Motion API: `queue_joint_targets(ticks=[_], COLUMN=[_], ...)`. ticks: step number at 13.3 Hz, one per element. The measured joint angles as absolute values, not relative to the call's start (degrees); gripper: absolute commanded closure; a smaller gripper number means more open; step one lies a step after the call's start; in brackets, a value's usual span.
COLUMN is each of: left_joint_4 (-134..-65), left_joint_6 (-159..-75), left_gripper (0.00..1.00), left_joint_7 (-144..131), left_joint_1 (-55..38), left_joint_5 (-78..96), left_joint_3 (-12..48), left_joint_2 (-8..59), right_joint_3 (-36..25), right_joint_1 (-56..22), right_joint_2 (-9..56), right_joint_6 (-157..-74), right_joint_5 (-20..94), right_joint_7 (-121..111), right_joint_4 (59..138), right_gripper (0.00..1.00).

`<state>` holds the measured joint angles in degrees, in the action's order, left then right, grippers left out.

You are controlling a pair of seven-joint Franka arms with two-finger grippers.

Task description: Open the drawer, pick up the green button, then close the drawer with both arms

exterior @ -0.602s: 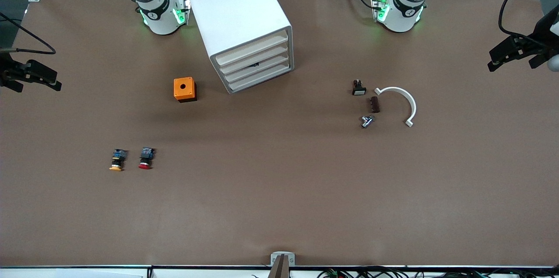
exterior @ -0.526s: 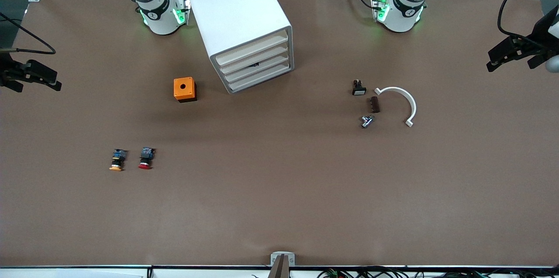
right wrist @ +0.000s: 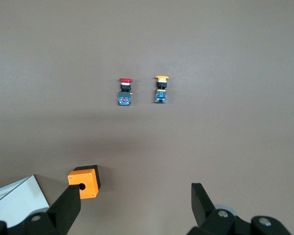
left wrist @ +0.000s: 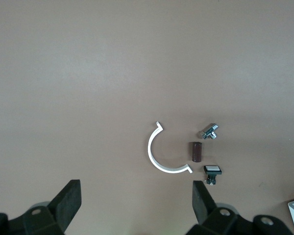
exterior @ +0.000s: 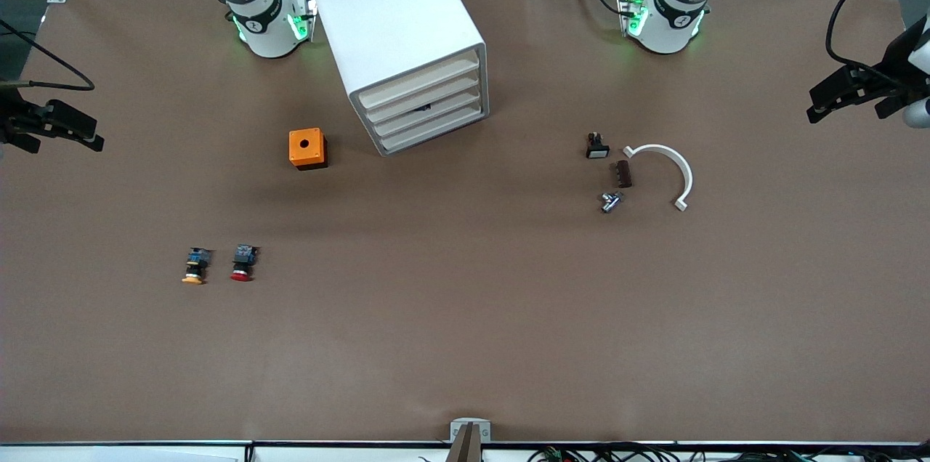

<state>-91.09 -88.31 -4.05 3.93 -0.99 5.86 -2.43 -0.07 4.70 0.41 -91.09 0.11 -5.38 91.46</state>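
Drawers (exterior: pixel 427 110) shut, both hands (exterior: pixel 854 93) (exterior: pixel 51 129) open, empty

bare table before cabinet (exterior: pixel 407 48) drawers, orange box (exterior: pixel 307 148) beside

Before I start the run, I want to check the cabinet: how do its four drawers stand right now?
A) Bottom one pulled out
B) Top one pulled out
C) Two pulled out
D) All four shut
D: in the front view all four cream drawer fronts sit flush in the white cabinet, and both the left gripper and the right gripper hang open at the table's ends, away from it.
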Motion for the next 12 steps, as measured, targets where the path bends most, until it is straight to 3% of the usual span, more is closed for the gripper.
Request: queue_joint_targets(ticks=[12], left_joint_4=[-84.82], left_joint_6=[-88.4], left_gripper=[0.0], left_joint_7=[-24.89], left_joint_1=[-0.05], left_joint_5=[-0.99], left_joint_3=[7.01], left_joint_2=[14.31], right_joint_3=[-0.11], right_joint_1=[4.7], right_joint_2=[0.41], right_joint_6=[-90.46], right_joint_5=[0.11], right_joint_7=[-5.38], right_joint_4=[91.46], right_gripper=[0.0])
